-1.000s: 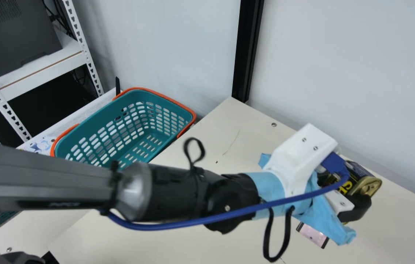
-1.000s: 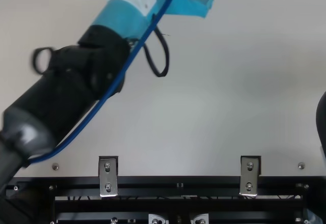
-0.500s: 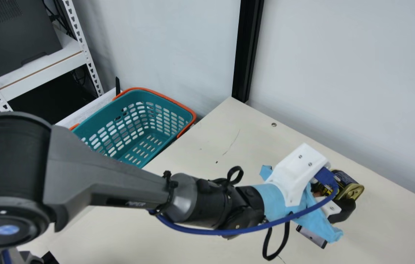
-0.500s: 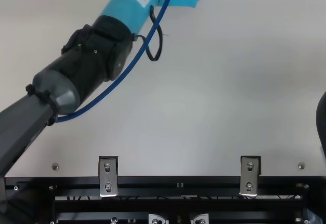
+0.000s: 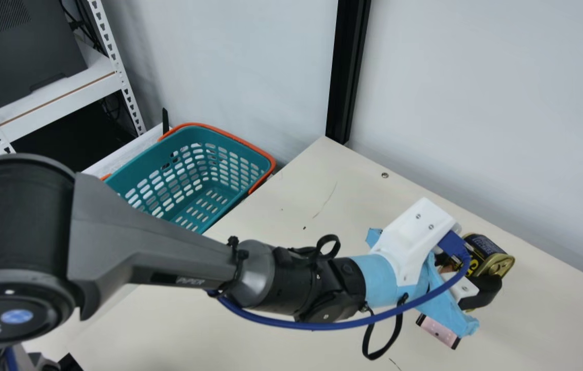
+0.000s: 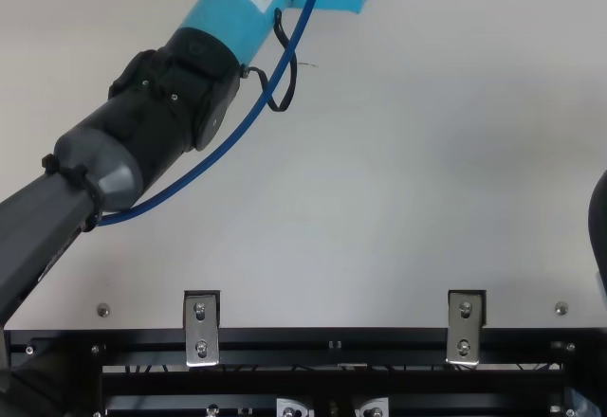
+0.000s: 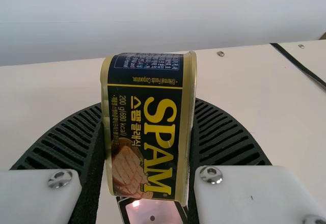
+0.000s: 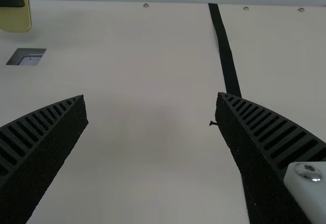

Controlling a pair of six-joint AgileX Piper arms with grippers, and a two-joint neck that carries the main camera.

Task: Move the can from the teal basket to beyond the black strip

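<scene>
Can (image 7: 145, 127), lid (image 5: 501, 265) sideways, length seemingly upright

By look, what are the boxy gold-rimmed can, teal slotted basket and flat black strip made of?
Boxy gold-rimmed can: metal, fairly glossy; shiny rim, printed side.
Teal slotted basket: likely moulded plastic, satin; uniform colour, regular slots.
Flat black strip: matte, perhaps tape or fabric; thin, no sheen.

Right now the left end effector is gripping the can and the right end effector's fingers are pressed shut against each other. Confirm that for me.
The right end effector is the error: its fingers stand wide apart, as the right wrist view shows. The left end effector is indeed gripping the can.
</scene>
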